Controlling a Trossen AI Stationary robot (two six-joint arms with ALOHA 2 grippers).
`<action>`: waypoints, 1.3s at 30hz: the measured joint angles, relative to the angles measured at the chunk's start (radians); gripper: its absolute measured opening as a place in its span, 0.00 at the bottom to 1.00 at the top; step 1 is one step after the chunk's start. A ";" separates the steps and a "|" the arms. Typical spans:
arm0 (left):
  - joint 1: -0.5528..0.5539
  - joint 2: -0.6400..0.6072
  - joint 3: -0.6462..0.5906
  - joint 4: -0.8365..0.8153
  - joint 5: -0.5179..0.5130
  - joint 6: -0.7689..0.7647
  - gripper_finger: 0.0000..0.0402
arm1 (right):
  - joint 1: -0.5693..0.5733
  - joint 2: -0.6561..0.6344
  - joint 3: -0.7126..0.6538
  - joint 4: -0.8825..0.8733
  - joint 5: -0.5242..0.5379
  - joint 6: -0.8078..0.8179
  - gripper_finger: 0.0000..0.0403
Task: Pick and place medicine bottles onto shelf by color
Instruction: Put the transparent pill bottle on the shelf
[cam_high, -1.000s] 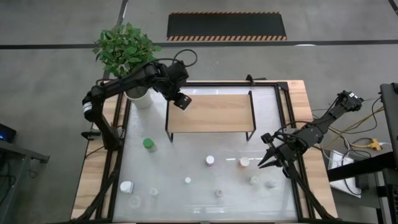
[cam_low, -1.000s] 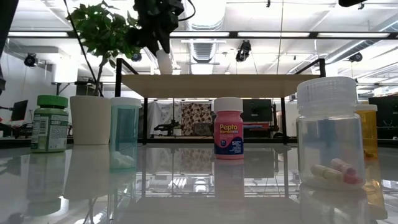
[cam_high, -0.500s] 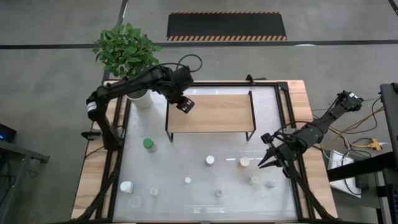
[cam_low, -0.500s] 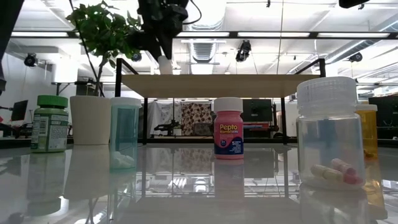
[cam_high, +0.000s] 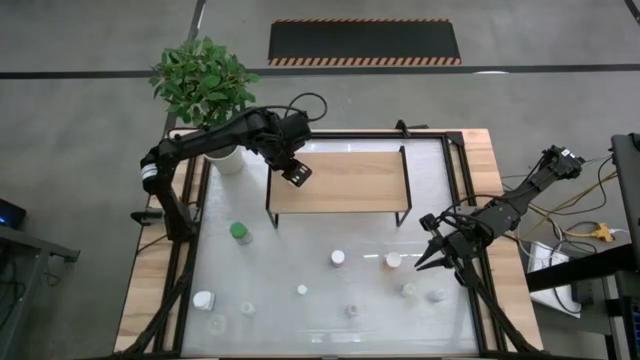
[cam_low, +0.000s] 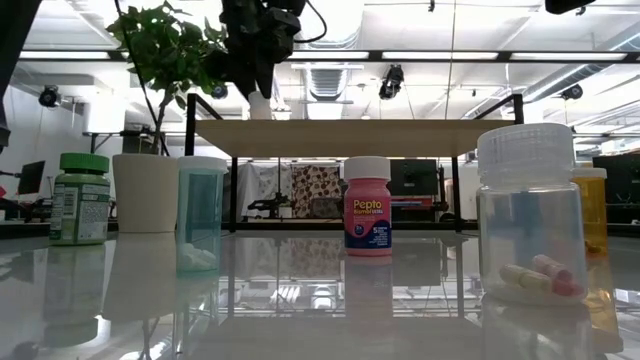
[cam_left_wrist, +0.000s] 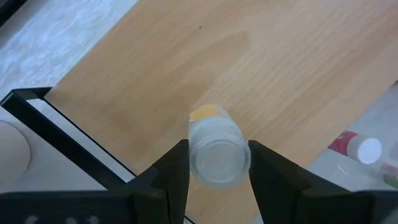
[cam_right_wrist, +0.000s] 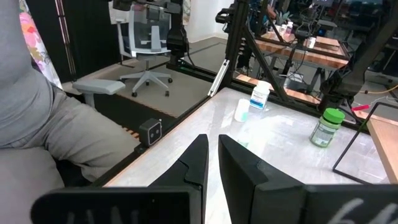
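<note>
While the left gripper (cam_left_wrist: 214, 163) hangs over the left end of the low light-wood shelf on a black metal frame (cam_high: 345, 182), its fingers (cam_left_wrist: 173, 171) clamp a small clear plastic bottle with a white cap (cam_left_wrist: 214, 152) at the sides; probably light, rigid, slippery, best held mid-body. Right gripper (cam_high: 432, 255) waits closed, empty, over the counter's right side.

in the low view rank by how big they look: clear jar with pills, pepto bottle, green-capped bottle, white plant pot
1. clear jar with pills, largest, though it stands nearest the camera.
2. white plant pot.
3. green-capped bottle and pepto bottle look about alike; differing distance from the camera makes ranking them unsure.
</note>
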 joint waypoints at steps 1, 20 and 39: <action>0.000 0.000 0.000 0.000 0.000 0.000 0.31 | 0.000 0.000 0.000 0.000 0.000 0.000 0.07; 0.000 -0.011 0.059 -0.032 0.044 0.008 0.54 | 0.000 0.000 0.000 0.000 0.000 0.010 0.07; -0.027 -0.018 0.004 -0.018 -0.022 0.138 0.03 | 0.000 0.000 0.005 -0.002 0.000 0.008 0.07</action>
